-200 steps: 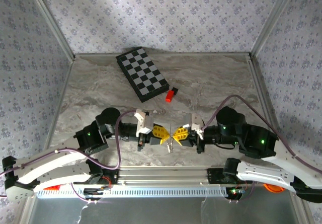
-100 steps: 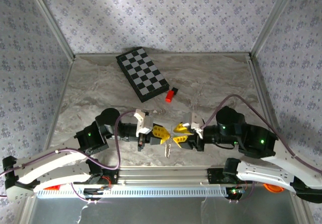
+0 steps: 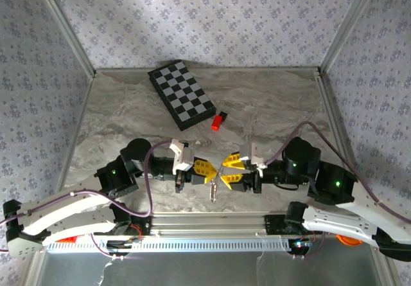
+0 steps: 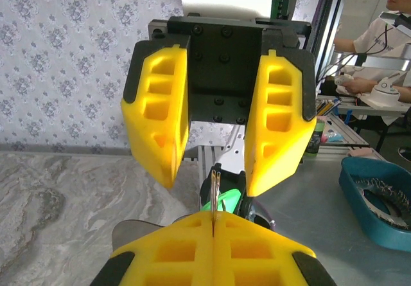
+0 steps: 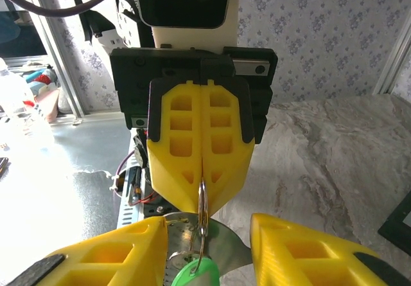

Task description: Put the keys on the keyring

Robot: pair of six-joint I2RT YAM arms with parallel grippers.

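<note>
Yellow-fingered left pincer (image 5: 202,196) is clenched on the keyring (image 5: 203,225), a thin silvery loop pinched edge-on at its tips. The green-headed key (image 5: 196,274) hangs at the loop's lower end. Right pincer (image 4: 215,182) is released, fingers spread, facing the left one, just beside the ring. Both are above the counter (image 3: 128,119) near its front edge. Checkerboard (image 3: 182,94) well apart.
</note>
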